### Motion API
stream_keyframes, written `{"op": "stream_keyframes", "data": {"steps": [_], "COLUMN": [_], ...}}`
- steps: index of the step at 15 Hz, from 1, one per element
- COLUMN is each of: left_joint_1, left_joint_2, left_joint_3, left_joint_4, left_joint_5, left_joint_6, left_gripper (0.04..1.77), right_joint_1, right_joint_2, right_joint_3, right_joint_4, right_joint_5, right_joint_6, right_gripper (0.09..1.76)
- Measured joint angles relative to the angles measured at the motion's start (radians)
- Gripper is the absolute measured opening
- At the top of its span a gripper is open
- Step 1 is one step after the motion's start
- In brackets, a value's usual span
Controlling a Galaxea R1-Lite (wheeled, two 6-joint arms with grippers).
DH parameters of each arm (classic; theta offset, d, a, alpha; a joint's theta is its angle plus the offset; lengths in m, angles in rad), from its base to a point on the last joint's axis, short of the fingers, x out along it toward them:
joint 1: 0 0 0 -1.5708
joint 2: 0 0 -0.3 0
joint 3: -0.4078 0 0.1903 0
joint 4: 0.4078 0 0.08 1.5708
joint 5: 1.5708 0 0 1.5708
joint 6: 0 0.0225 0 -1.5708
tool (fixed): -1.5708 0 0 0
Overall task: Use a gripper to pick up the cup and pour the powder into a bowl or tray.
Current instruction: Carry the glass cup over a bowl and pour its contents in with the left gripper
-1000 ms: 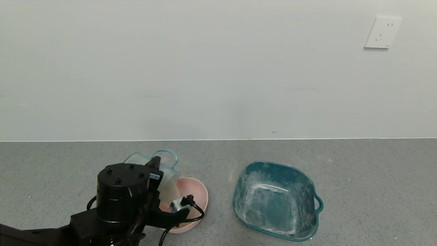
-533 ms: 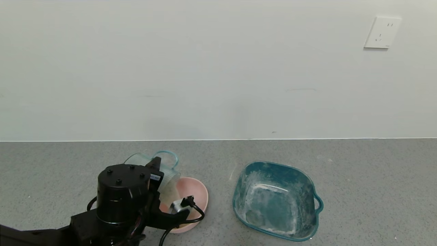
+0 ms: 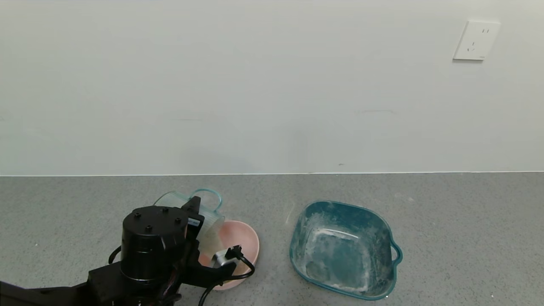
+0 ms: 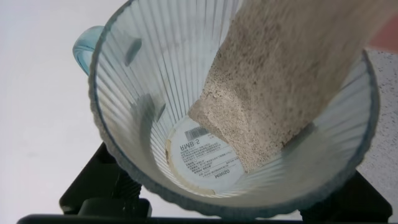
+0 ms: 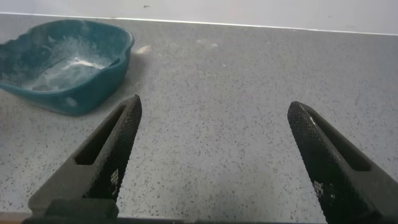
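My left gripper (image 3: pixel 193 214) is shut on the ribbed blue-green cup (image 3: pixel 191 208) and holds it tipped over the pink bowl (image 3: pixel 242 242). In the left wrist view the cup (image 4: pixel 155 93) fills the frame, mouth toward the camera. The beige powder (image 4: pixel 280 93) slides along its lower wall toward the rim, baring the labelled bottom. My right gripper (image 5: pixel 211 143) is open and empty above the bare counter; it does not show in the head view.
The teal tray (image 3: pixel 382 225) with white dusty smears sits right of the bowl; it also shows in the right wrist view (image 5: pixel 93 93). A grey speckled counter meets a white wall with a socket (image 3: pixel 475 40).
My left gripper has kept the cup tipped over the bowl and barely moved. The tray has not moved.
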State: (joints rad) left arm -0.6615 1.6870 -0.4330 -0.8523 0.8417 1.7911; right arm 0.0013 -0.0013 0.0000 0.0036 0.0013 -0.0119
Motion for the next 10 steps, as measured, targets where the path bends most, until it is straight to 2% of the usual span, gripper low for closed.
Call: {"op": "stream_keyframes", "data": {"steps": [7,10], "left_joint_1": [-0.002,-0.002], "left_joint_2": [-0.002,-0.004], "left_joint_3": [-0.002,-0.004], "left_joint_4": [-0.003,-0.004], "left_joint_5": [-0.003,-0.029], "left_joint_6": [-0.016,-0.041], "left_gripper": [1.30,1.30], "right_joint_1": [0.000,0.000], "right_joint_2": [0.000,0.000], "right_joint_3": [0.000,0.000], "right_joint_4": [0.000,0.000], "right_joint_5": [0.000,0.000], "right_joint_6": [0.000,0.000], "right_gripper": [1.71,1.71]}}
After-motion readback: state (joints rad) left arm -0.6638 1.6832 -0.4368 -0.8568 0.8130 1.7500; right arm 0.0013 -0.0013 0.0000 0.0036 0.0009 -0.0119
